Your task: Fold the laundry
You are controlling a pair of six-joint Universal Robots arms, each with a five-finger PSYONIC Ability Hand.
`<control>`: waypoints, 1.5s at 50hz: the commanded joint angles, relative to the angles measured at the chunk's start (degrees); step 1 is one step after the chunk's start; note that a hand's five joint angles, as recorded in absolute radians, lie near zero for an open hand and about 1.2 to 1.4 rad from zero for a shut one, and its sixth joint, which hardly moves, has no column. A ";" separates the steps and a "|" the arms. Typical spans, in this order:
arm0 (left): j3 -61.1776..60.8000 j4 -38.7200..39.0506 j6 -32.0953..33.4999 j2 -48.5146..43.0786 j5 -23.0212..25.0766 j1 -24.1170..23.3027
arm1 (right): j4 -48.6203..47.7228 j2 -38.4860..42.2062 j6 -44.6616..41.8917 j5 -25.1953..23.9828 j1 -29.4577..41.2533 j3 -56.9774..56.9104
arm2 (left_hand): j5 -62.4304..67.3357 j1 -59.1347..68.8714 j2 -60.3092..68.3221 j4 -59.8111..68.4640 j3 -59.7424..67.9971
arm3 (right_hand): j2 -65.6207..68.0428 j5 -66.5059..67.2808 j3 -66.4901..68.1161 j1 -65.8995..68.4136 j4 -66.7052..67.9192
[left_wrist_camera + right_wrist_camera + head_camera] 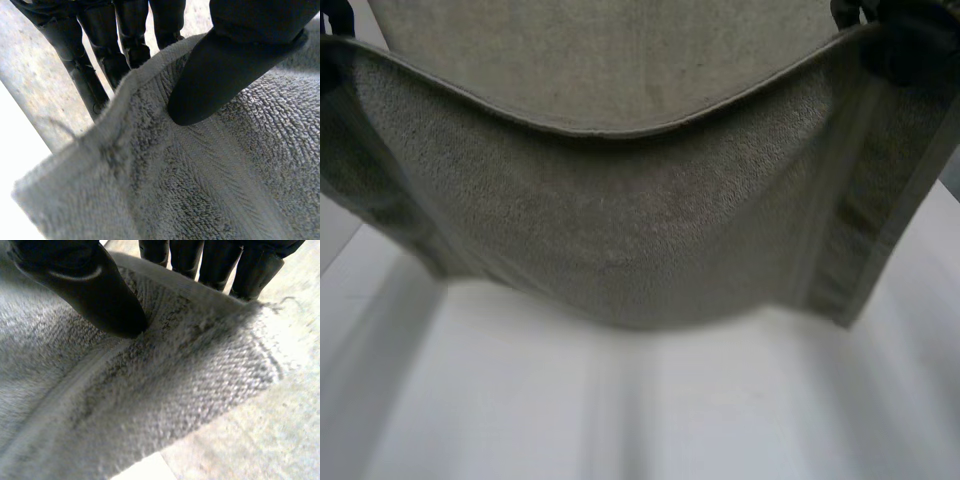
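Note:
A grey terry towel (620,230) hangs lifted above the white table (620,410), sagging in the middle between my two hands. My left hand (240,50) pinches one upper corner, thumb on the near face and fingers (125,40) behind the hem. At the opposite upper corner my right hand (85,280) has the towel (150,390) pinched the same way, with its fingers (215,260) behind the edge. In the head view the left hand (332,15) and right hand (910,40) sit at the towel's raised ends.
A bare mottled surface shows behind the towel's sagging top edge. Bare white table lies below and in front of the hanging cloth.

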 commanded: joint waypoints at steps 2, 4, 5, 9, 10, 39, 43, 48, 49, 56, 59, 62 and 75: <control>-0.99 0.01 3.86 -11.64 -0.26 -0.06 | 3.90 9.67 -5.69 4.10 0.58 -4.37 | 11.19 11.90 10.26 10.19 10.28 | 3.28 2.73 3.04 3.58 3.36; -0.99 -0.08 5.70 -14.45 -0.53 -0.15 | 3.81 14.48 -5.87 5.32 0.67 -4.72 | 11.19 11.90 10.26 10.19 10.28 | 3.28 2.73 3.04 3.58 3.36; -0.99 -0.08 5.72 -14.48 -0.53 -0.15 | 3.81 14.50 -5.87 5.33 0.67 -4.72 | 11.19 11.90 10.26 10.19 10.28 | 3.28 2.73 3.04 3.58 3.36; 1.11 -0.17 10.20 -24.12 -0.62 -1.38 | 3.37 22.12 -6.04 6.20 1.89 -5.77 | 11.19 11.90 10.26 10.19 10.28 | 3.28 2.73 3.04 3.58 3.36; 2.69 -0.17 10.81 -27.45 -0.79 -2.69 | 3.37 22.15 -6.04 6.21 1.90 -5.77 | 11.19 11.90 10.26 10.19 10.28 | 3.28 2.73 3.04 3.58 3.36; 21.81 23.30 -14.85 -29.25 -12.04 -7.98 | -29.52 23.29 -5.07 18.52 8.14 -16.88 | 11.19 11.90 10.26 10.19 10.28 | 3.28 2.73 3.04 3.58 3.36; 13.43 23.56 -14.40 -29.16 -11.95 -7.71 | -24.23 23.29 -5.25 16.23 8.14 -10.34 | 11.19 11.90 10.26 10.19 10.28 | 3.28 2.73 3.04 3.58 3.36; -2.36 25.22 -9.94 -30.56 -9.59 -6.40 | -20.10 23.73 -6.13 12.10 8.14 2.66 | 11.19 11.90 10.26 10.19 10.28 | 3.28 2.73 3.04 3.58 3.36; -2.40 25.23 -9.92 -30.56 -9.58 -6.39 | -20.36 23.90 -6.74 11.14 8.14 7.02 | 11.19 11.90 10.26 10.19 10.28 | 3.28 2.73 3.04 3.58 3.36; -15.82 30.58 3.67 -36.88 -4.22 -6.30 | -25.28 27.60 -11.75 9.72 8.14 21.39 | 11.19 11.90 10.26 10.19 10.28 | 3.28 2.73 3.04 3.58 3.36; -17.25 31.12 6.25 -38.03 -4.22 -6.30 | -28.09 29.27 -13.95 10.25 8.05 25.52 | 11.19 11.90 10.26 10.19 10.28 | 3.28 2.73 3.04 3.58 3.36; -19.27 30.94 10.64 -39.09 -4.40 -6.04 | -29.15 30.15 -14.83 10.51 7.88 27.89 | 11.19 11.90 10.26 10.19 10.28 | 3.28 2.73 3.04 3.58 3.36; -29.89 19.89 19.34 -24.79 -4.40 -2.79 | -23.79 16.52 -15.53 9.81 3.92 35.54 | 11.19 11.90 10.26 10.19 10.28 | 3.28 2.73 3.04 3.58 3.36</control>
